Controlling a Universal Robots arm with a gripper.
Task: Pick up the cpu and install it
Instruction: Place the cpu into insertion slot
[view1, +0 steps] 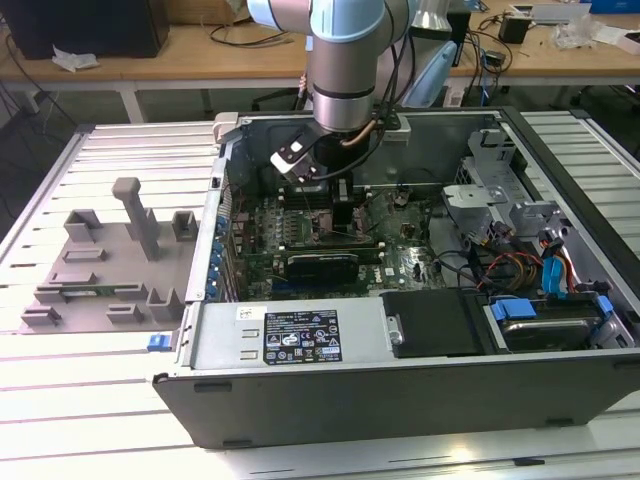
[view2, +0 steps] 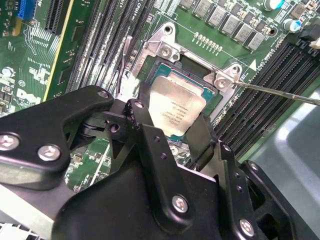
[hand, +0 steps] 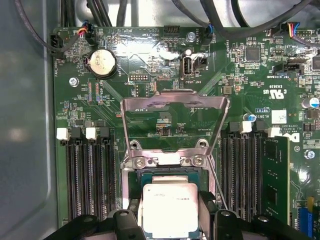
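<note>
above the socket (hand: 165, 175), the end effector (view2: 172, 120) apparently grips the cpu (hand: 170, 207), lower edge hidden.

Exterior view: back, high, facing into case (view1: 400, 400). Both wrist views: close over my hand (view2: 172, 117), sharing socket (hand: 160, 176).

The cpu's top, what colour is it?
Shiny silver; the cpu shows best in the first wrist view.

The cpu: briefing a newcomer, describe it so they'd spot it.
In the open computer case, on the motherboard, a socket frame is flipped up. At its hinge, held in the gripper, is the cpu: flat, square, shiny silver, unlike the long black slots flanking it.
</note>
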